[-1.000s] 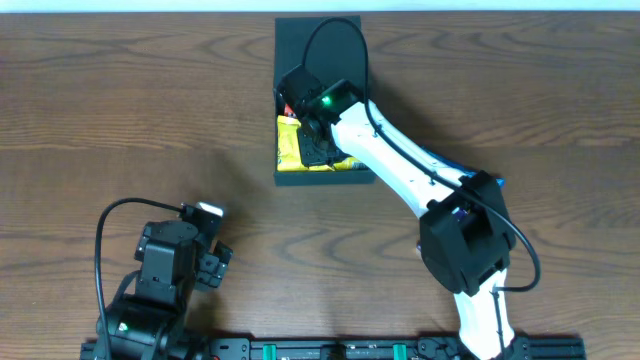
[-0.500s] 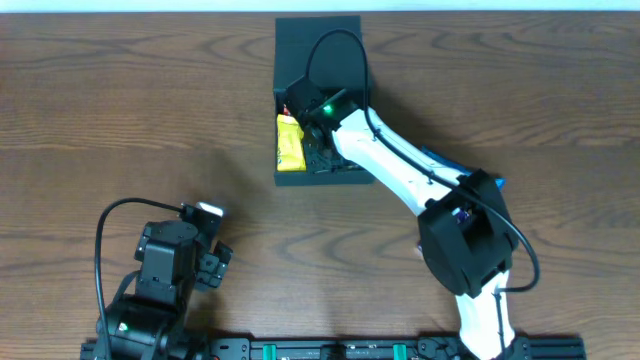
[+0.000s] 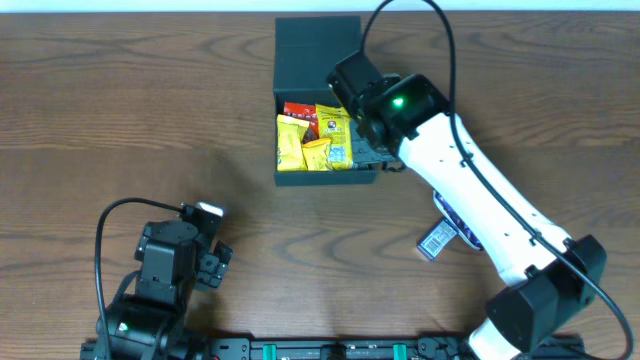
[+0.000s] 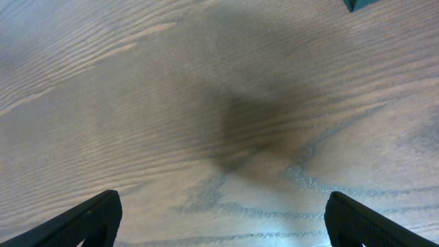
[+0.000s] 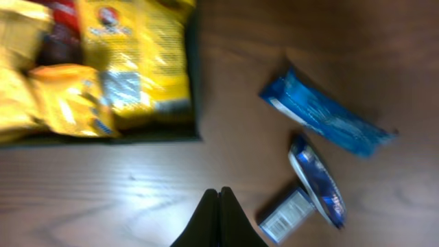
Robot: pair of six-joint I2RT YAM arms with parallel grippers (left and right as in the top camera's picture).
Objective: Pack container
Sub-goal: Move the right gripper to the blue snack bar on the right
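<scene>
Container (image 3: 312, 45) sits at the far centre of the worktop (image 3: 120, 110), lid open, with yellow packets (image 3: 305, 145) inside. Right pincer (image 5: 219, 195) is fully closed and empty, above the worktop just beside the container's right wall, probably positioned for the blue packets (image 5: 326, 120) lying outside. Left pincer (image 4: 221, 209) is spread wide and empty, parked well apart.

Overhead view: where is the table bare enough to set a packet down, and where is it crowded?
Bare: the table left of the container, beyond the left arm; also the far right corner. Crowded: the container holds yellow packets, with the right arm and blue packets beside it.
</scene>
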